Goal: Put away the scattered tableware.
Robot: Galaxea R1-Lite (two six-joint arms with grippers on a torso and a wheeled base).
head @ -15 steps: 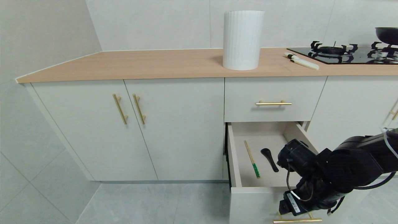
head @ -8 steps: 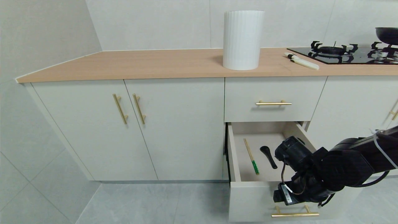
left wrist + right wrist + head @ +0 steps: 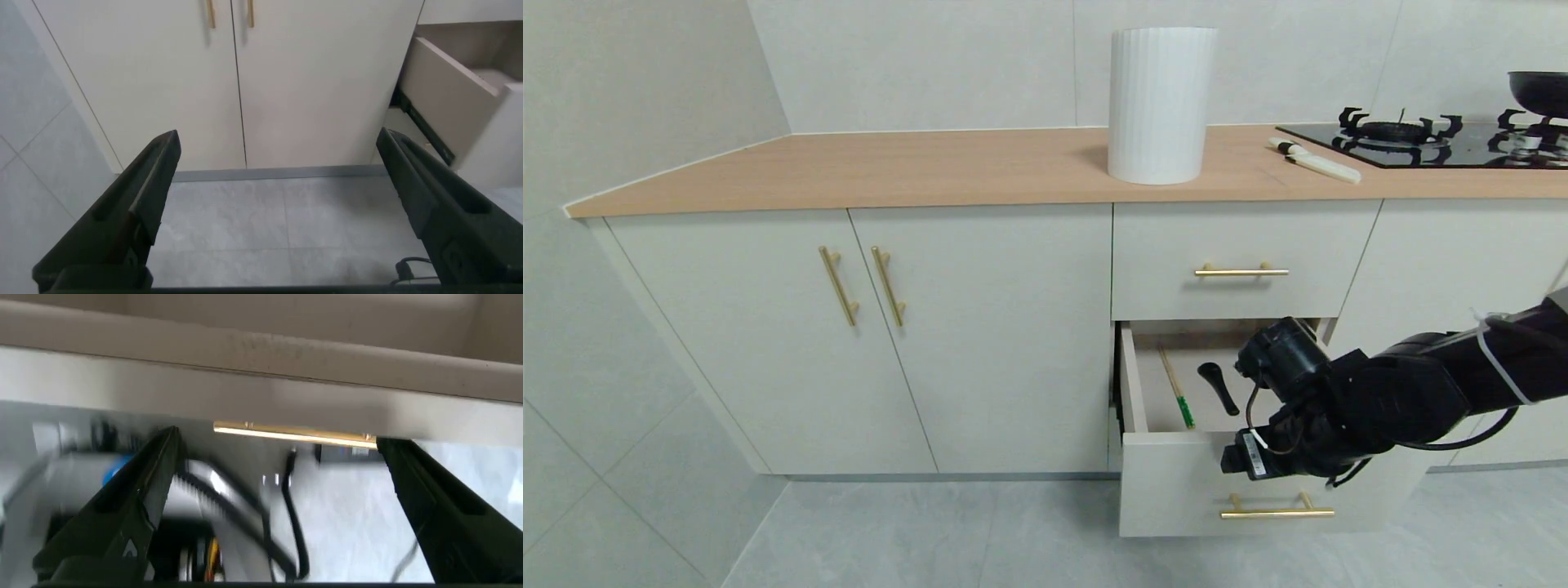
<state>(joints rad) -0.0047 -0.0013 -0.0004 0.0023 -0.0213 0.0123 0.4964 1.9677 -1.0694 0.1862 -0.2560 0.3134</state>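
In the head view I see chopsticks [image 3: 1178, 390] and a black spoon [image 3: 1218, 387] in the part-open drawer [image 3: 1176, 490], and a knife [image 3: 1313, 161] on the bench [image 3: 931, 167]. In the left wrist view, my left tool [image 3: 278, 139] is wide apart and empty above the floor [image 3: 270, 220]. In the right wrist view, the right tool [image 3: 278, 441] is spread apart, gripping nothing, and faces the drawer's gold handle [image 3: 327, 438].

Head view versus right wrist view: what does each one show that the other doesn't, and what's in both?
Head view adds the inside of the open drawer, holding chopsticks and a black spoon, plus the white canister and knife on the countertop. Right wrist view adds the right gripper, fingers spread apart, facing the drawer front. Both share the drawer front and its gold handle.
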